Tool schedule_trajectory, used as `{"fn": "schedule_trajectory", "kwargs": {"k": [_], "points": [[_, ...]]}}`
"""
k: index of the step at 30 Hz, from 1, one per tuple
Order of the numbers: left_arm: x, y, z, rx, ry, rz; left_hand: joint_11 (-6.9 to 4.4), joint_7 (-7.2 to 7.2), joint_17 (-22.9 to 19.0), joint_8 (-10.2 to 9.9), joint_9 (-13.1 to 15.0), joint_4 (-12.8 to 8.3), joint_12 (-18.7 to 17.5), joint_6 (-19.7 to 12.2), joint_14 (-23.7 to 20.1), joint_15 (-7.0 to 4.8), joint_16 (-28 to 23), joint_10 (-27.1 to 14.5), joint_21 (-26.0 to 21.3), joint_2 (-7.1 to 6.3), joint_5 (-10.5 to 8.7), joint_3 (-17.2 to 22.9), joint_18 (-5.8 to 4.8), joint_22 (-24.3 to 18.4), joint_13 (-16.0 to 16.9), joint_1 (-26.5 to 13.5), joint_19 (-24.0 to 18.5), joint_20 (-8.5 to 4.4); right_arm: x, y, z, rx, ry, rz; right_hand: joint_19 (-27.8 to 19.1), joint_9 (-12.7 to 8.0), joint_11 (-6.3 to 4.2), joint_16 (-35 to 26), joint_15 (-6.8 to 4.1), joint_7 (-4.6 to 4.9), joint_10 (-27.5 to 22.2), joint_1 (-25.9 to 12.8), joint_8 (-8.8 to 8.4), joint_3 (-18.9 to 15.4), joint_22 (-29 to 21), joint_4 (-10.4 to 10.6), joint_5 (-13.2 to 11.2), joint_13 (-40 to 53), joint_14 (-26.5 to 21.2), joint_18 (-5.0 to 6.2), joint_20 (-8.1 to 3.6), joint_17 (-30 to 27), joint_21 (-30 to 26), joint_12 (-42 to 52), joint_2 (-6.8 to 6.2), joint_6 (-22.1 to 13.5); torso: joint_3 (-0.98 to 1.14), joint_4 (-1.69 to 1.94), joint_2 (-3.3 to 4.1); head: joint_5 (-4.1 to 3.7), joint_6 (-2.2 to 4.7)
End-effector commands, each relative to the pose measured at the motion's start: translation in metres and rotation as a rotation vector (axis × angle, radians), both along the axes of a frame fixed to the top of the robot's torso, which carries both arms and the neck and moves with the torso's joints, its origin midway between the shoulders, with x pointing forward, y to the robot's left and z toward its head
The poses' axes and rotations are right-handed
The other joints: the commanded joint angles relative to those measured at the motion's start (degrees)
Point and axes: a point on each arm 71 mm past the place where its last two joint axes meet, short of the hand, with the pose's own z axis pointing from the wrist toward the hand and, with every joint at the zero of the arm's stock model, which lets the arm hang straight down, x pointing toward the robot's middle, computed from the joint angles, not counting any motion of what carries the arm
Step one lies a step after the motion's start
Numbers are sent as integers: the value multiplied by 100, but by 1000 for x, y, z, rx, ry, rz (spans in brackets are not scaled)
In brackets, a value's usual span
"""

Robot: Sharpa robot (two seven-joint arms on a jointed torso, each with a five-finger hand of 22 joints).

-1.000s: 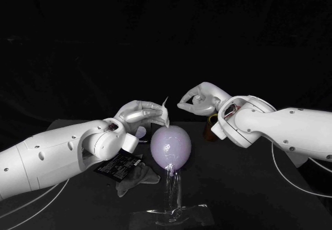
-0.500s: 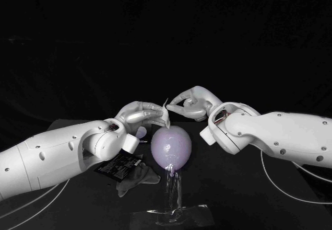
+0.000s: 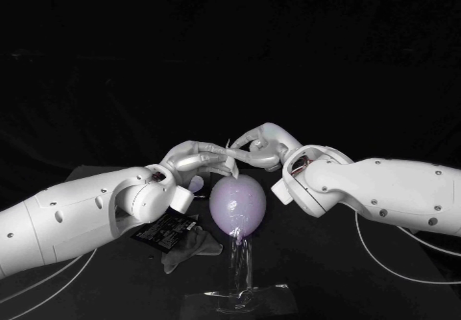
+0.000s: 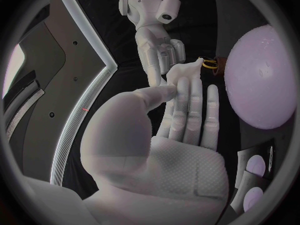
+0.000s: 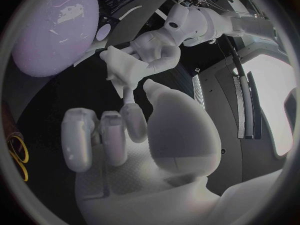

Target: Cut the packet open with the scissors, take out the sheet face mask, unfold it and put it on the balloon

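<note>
Brought right hand in to centre frame, up to folded sheet face mask pinched by left hand over balloon; couldn't tell right grip. Unfolding seemingly next.

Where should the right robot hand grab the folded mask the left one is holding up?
Probably pinch the free upper corner of the mask sticking up past the left robot hand, coming in from the right robot hand side, above the balloon.

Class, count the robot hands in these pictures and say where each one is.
2. The left hand holds the folded face mask just above the balloon; the right hand is at the mask's other side, fingers beside it.
</note>
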Motion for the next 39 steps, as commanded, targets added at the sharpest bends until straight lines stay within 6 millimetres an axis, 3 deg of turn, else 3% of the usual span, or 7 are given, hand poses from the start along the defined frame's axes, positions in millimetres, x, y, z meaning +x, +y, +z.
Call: {"fn": "schedule_trajectory", "kwargs": {"k": [1, 7, 13, 14, 21, 25, 39], "points": [[-1, -2, 2, -2, -8, -6, -26, 2, 7, 18, 1331, -28, 29, 49, 51, -8, 25, -9, 28, 9, 24, -4, 41, 9, 8, -61, -26, 2, 0, 1, -2, -29, 3, 12, 372, 4, 7, 27, 22, -15, -8, -44, -2, -35, 1350, -5, -19, 576, 599, -47, 46, 1507, -22, -15, 12, 62, -1, -1, -1, 2, -5], [-1, -2, 2, -2, -9, -6, -26, 3, 10, 18, 1337, -28, 32, 49, 52, -8, 26, -11, 41, 12, 21, -8, 43, 17, 13, -62, -27, 1, 0, 2, -3, -37, 1, 11, 383, 40, -50, 27, -23, -83, 0, 129, 83, -82, 1358, -65, -15, 592, 599, -52, 20, 1507, 10, 13, 107, 245, -1, 1, 0, 2, -10], [-1, -2, 2, -1, -10, -8, -26, 3, 10, 18, 1337, -28, 32, 49, 52, -8, 26, -11, 41, 12, 21, -8, 43, 17, 13, -62, -27, 1, 0, 2, -3, -32, -12, 2, 419, 94, -144, 27, -99, -192, 37, 479, 203, 63, 1382, -201, -19, 624, 599, -70, -39, 1507, 96, 74, 396, 421, -4, 1, 3, -1, -9], [-1, -2, 2, -1, -10, -8, -25, 4, 12, 18, 1345, -29, 35, 48, 52, -8, 28, -13, 57, 15, 19, -12, 46, 26, 19, -62, -28, 0, 0, 2, -3, -30, -15, 1, 419, 94, -144, 27, -99, -192, 37, 479, 203, 63, 1382, -201, -19, 624, 599, -70, -39, 1507, 96, 74, 396, 421, -3, 2, 2, -3, -10], [-1, -3, 2, -2, -9, -11, -25, 4, 12, 18, 1345, -29, 35, 48, 52, -8, 28, -13, 57, 15, 19, -12, 46, 26, 19, -62, -28, 0, 0, 3, -2, -29, -32, 4, 460, 215, -277, 27, -210, -339, 96, 988, 410, 381, 1410, -556, -37, 669, 599, -91, -136, 1507, 195, 157, 627, 566, -3, 2, -2, -11, -17], [-1, -3, 2, -2, -9, -12, -25, 5, 15, 18, 1351, -29, 38, 48, 52, -9, 29, -14, 68, 16, 17, -16, 47, 32, 23, -64, -30, 0, 0, 3, -1, -27, -42, 4, 484, 299, -290, 27, -234, -346, 133, 1086, 529, 537, 1426, -676, -38, 691, 599, -104, -173, 1507, 253, 199, 667, 577, -3, 0, -2, -13, -20], [0, -1, 2, 1, -11, -4, -25, 6, 17, 18, 1355, -29, 40, 47, 53, -9, 29, -14, 76, 18, 17, -18, 48, 37, 26, -64, -32, -1, 0, -1, 1, -13, -72, -8, 522, 427, -298, 27, -242, -351, 198, 1050, 707, 762, 1452, -791, -38, 745, 599, -124, -193, 1507, 343, 291, 658, 544, 0, -2, -3, -21, -24]]}}
